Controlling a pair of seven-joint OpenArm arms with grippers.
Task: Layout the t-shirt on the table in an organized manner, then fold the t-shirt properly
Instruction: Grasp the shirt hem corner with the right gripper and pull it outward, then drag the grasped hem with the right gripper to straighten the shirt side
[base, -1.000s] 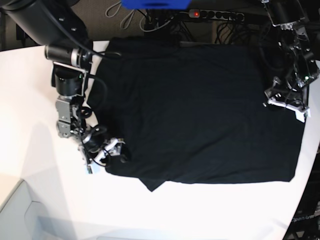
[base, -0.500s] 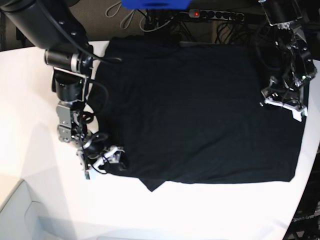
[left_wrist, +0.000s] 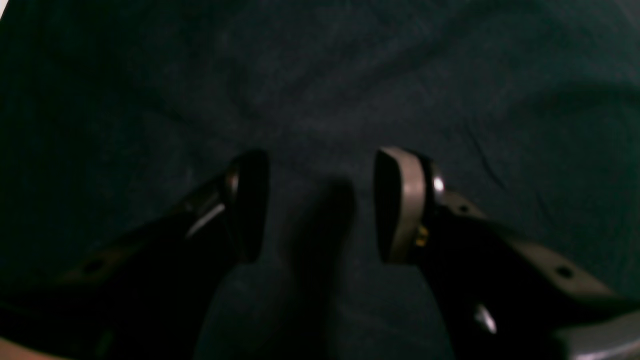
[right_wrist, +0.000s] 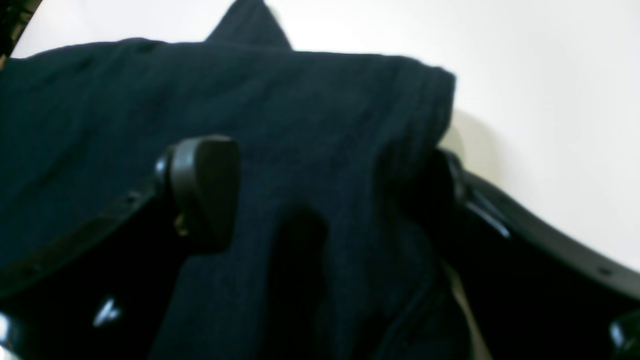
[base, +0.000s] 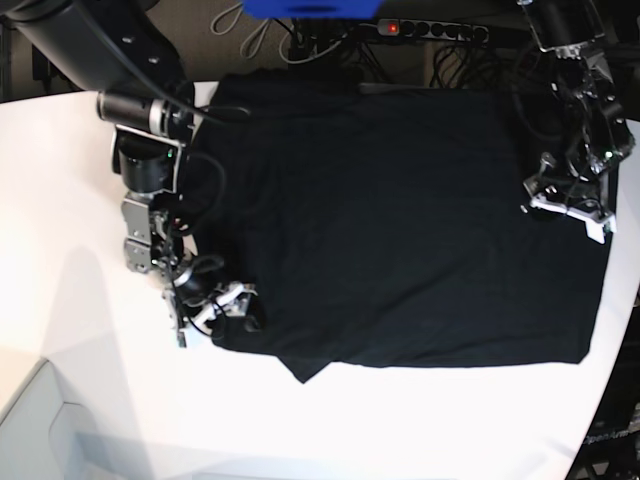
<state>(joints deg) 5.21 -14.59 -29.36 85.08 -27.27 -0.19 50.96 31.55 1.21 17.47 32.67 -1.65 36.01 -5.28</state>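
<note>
T-shirt (base: 400, 220) lay flat across the far part of the table (base: 80, 380), reaching its far edge, right gripper (base: 222, 312) sat at the shirt's near-left corner, cloth between its fingers, left gripper (base: 568, 205) hung over the shirt's right edge.

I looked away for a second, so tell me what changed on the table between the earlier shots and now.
Very little. The right gripper at the near corner of the t-shirt drifted slightly toward the shirt and nudged its edge; its open jaws straddle a raised fold of cloth. The left gripper shifted marginally over the far side and stays open above the fabric. The shirt remains spread flat on the table.
</note>
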